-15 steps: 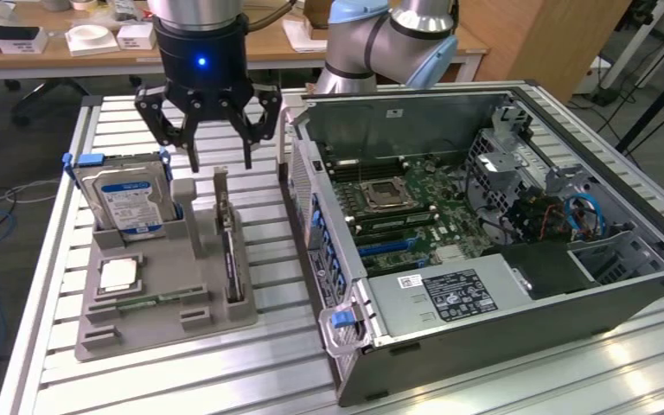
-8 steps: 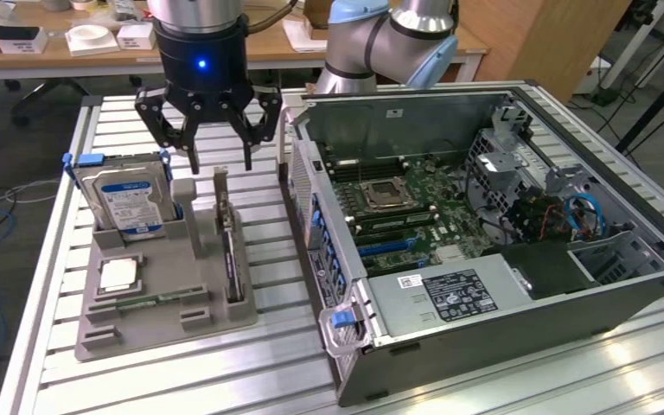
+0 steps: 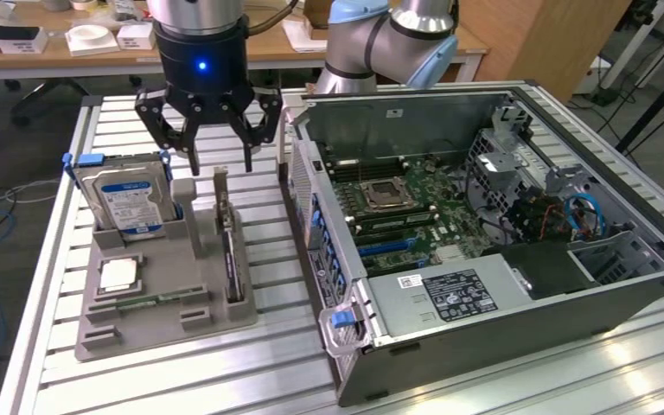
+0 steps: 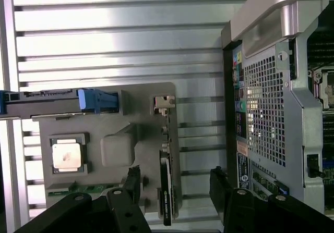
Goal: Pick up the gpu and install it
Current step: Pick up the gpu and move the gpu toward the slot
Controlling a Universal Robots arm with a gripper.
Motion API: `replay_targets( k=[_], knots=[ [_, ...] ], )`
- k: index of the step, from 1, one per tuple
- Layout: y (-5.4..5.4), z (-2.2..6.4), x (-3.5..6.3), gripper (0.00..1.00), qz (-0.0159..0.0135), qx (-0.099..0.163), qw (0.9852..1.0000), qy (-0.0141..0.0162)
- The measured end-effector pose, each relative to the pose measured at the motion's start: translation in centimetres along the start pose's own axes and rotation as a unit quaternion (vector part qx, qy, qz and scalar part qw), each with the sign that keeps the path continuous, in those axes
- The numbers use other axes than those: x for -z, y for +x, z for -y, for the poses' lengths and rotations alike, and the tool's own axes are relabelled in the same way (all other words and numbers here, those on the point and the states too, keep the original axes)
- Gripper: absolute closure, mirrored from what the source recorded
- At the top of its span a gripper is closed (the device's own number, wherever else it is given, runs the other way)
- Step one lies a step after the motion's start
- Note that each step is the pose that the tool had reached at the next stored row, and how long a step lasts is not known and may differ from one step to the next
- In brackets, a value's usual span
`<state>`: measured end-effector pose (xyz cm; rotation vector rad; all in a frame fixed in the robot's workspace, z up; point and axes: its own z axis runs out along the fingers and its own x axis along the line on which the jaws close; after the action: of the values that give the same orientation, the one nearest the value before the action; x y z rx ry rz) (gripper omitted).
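The gripper (image 3: 221,162) hung with jaws apart and empty over the far end of the tray (image 3: 194,316). The gpu (image 3: 229,251) stood on edge in the tray's slot on the exterior view's right, below the fingers and untouched. A hard drive (image 3: 131,201) stood upright in the tray's far corner on the exterior view's left. The open case (image 3: 482,285) lay to the tray's right.
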<state>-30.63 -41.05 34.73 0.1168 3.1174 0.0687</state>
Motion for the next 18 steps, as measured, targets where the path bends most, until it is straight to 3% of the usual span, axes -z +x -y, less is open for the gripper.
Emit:
replay_targets(
  k=[18],
  knots=[
    [-0.04, 0.57, -0.09, 0.35, 0.0001, 0.0, 1.0, 0.0]
  ],
)
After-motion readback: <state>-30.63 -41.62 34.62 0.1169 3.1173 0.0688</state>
